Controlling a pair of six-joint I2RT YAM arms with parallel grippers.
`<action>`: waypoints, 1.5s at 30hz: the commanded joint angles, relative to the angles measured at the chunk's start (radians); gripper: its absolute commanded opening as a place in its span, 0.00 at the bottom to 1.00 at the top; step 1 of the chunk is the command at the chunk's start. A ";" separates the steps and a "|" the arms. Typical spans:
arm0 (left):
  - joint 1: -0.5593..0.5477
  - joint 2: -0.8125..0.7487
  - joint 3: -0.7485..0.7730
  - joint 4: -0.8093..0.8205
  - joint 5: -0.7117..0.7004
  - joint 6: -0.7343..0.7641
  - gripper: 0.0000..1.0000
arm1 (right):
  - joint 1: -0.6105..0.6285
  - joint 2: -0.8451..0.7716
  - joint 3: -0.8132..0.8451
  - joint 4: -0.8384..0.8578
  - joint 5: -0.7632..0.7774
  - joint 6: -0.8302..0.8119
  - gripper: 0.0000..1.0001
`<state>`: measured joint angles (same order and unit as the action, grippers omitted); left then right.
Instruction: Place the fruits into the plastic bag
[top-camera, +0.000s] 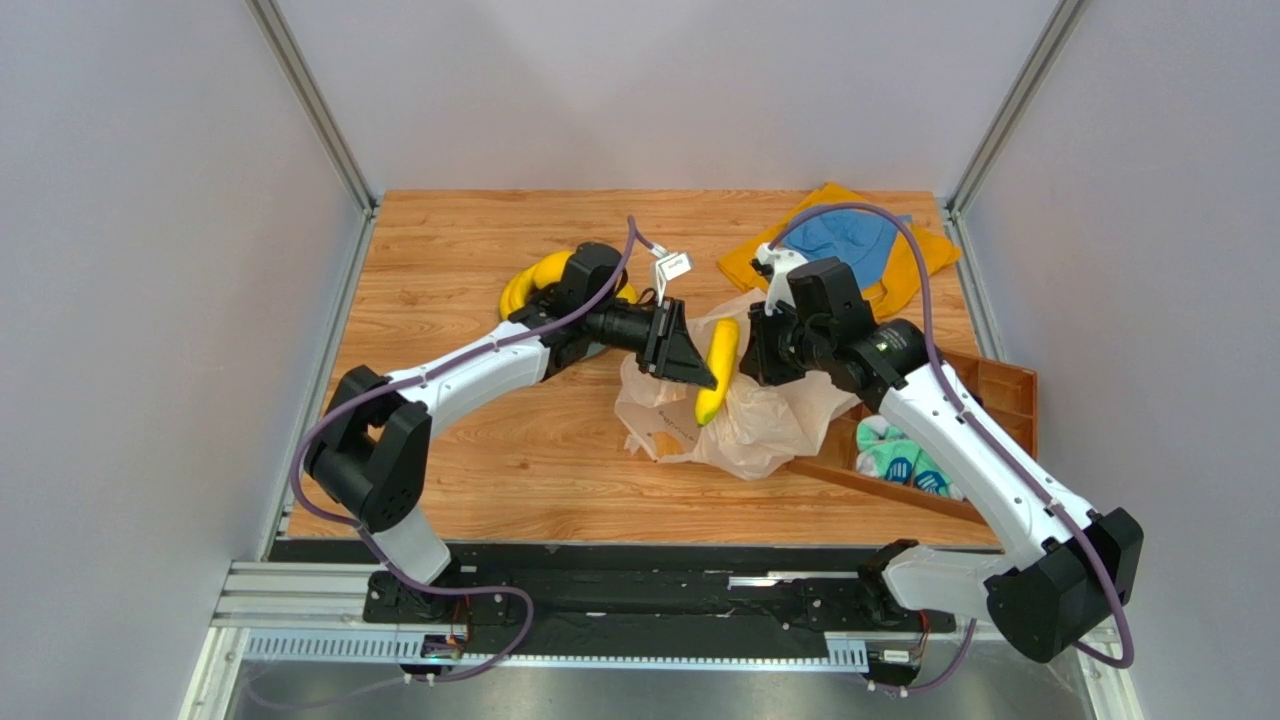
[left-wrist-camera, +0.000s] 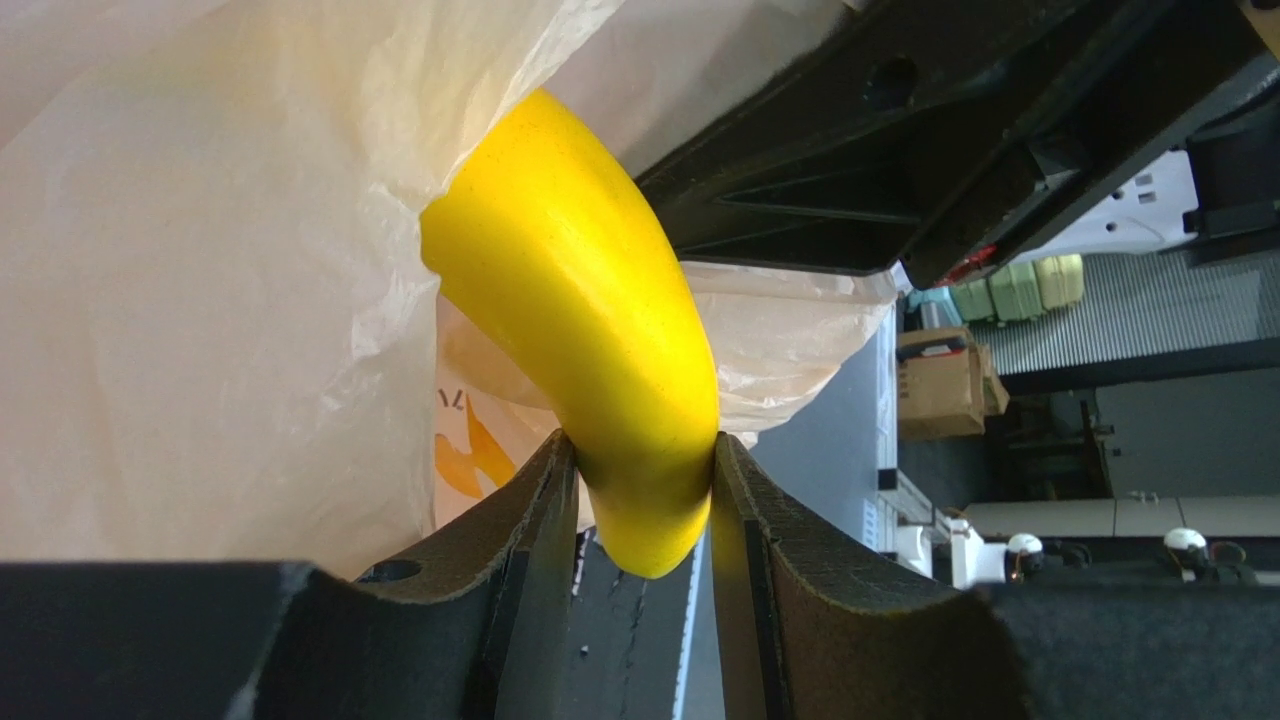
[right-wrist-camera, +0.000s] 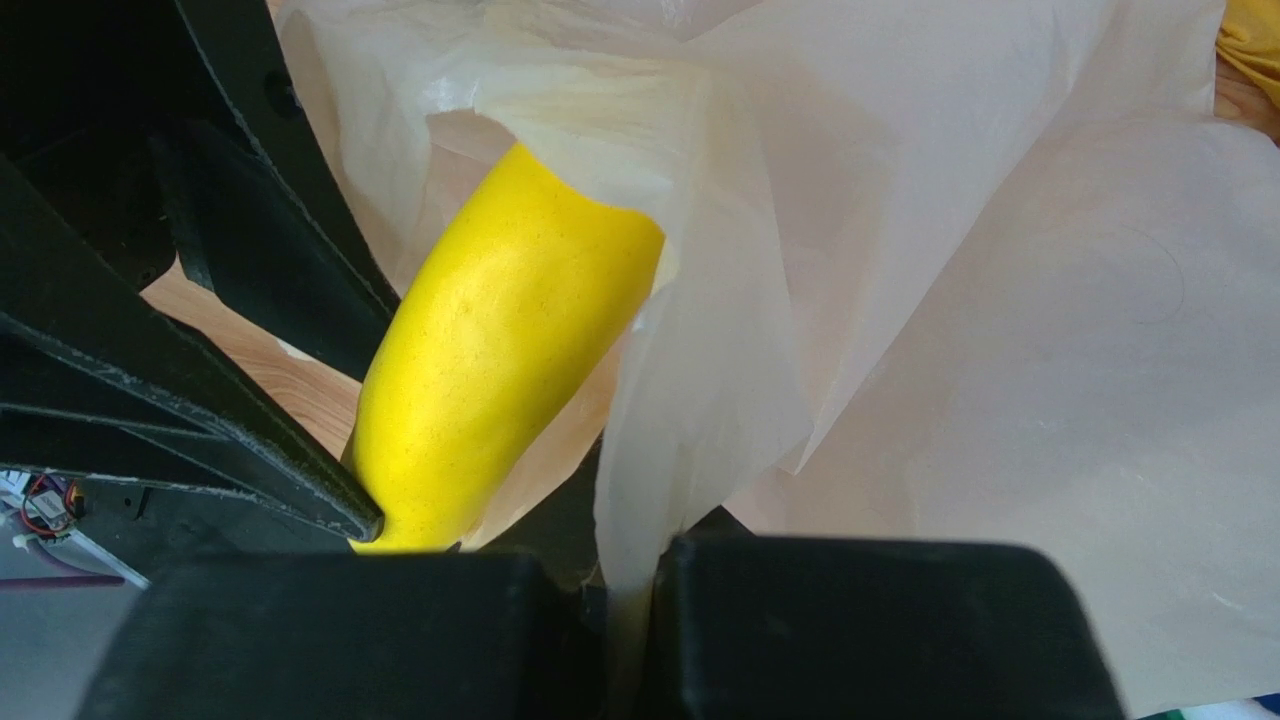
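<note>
My left gripper (top-camera: 694, 360) is shut on a yellow banana (top-camera: 718, 369) and holds it at the mouth of the translucent peach-beige plastic bag (top-camera: 751, 428). In the left wrist view the banana (left-wrist-camera: 601, 315) sits between the two pads (left-wrist-camera: 526, 525), its far end inside the bag (left-wrist-camera: 196, 300). My right gripper (top-camera: 763, 353) is shut on the bag's edge (right-wrist-camera: 706, 405) and holds it up; the banana (right-wrist-camera: 496, 345) shows beside it. More yellow bananas (top-camera: 534, 281) lie behind the left arm. Grapes and the dark fruit are out of view.
Orange and blue cloths (top-camera: 857, 240) lie at the back right. A brown wooden tray (top-camera: 999, 393) with small green-white items (top-camera: 902, 455) stands at the right under the right arm. A white tag (top-camera: 672, 267) hangs near the left wrist.
</note>
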<state>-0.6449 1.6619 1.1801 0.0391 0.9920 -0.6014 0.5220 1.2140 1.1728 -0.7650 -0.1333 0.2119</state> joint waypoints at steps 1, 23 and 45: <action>0.017 -0.002 0.053 -0.022 -0.076 -0.034 0.15 | -0.004 0.002 -0.005 0.033 -0.019 0.001 0.00; 0.016 -0.051 0.070 -0.211 -0.217 0.158 0.78 | -0.004 0.030 -0.002 0.044 -0.006 0.015 0.00; -0.007 -0.493 -0.315 -0.188 -0.740 0.339 0.89 | -0.005 0.056 0.016 0.053 0.003 0.015 0.00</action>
<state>-0.6540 1.0813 0.8951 -0.0498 0.4072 -0.2790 0.5220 1.2785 1.1656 -0.7574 -0.1123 0.2310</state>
